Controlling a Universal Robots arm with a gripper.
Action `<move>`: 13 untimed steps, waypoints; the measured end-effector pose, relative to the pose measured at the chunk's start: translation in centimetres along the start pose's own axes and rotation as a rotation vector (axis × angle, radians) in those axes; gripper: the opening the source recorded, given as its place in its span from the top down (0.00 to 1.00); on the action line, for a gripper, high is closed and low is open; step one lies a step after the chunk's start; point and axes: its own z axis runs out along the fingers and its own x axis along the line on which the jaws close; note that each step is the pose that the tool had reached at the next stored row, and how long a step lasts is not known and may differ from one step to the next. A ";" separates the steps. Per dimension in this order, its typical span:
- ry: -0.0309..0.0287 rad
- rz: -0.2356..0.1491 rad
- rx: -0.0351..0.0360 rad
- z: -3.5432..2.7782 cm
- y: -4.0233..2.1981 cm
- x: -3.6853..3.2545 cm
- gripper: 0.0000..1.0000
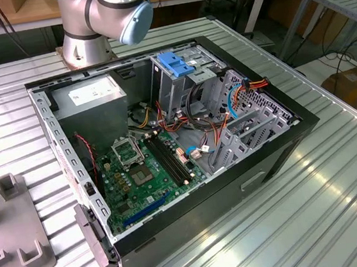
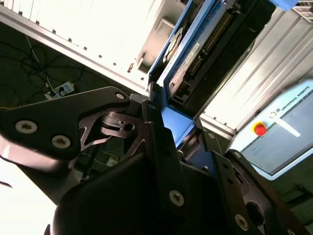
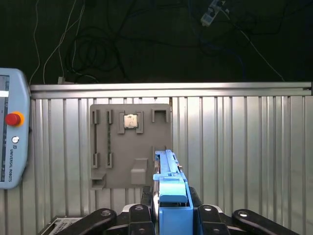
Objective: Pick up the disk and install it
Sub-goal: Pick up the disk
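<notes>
**Table and case.** The ribbed metal table (image 1: 341, 205) carries the computer case (image 1: 195, 218), which lies on its side with the open face up. This presumably gives access to the interior from above. The metal drive cage (image 1: 182, 84), capped by a blue bracket (image 1: 174, 63), stands at the far end of the case beside the power-supply box (image 1: 91, 101).

**Arm.** The arm (image 1: 104, 16) has its base behind the case.

**Fixture tray.** A grey fixture tray (image 3: 117, 147) lies flat on the table. Its recesses are shaped to locate parts, and one of them holds a small chip (image 3: 130, 121).

**Disk.** The disk (image 3: 171, 193) is off the table and in the air, with the tray below it in the first wrist view. It is not yet inside the case. It is carried edge-on, probably so that it can slide into a bay.

**Gripper.** The gripper (image 3: 173, 215) has its jaws closed narrowly on the disk's blue carrier rail, one finger on each flat side. Both wrist views show this. Judging from that hold, the pick-up is done and installation remains.
</notes>
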 end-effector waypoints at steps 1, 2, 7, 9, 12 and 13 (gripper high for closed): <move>0.0001 0.000 -0.0001 0.00 -0.31 0.00 0.63; 0.0001 0.000 -0.0001 0.01 -0.60 -0.01 0.63; 0.0000 0.000 0.0000 0.08 -1.86 -0.03 0.63; 0.0000 0.000 0.0000 0.11 -2.23 -0.04 0.63; 0.0000 0.000 0.0001 0.15 -2.69 -0.05 0.63; 0.0000 0.000 0.0000 0.16 -2.83 -0.05 0.63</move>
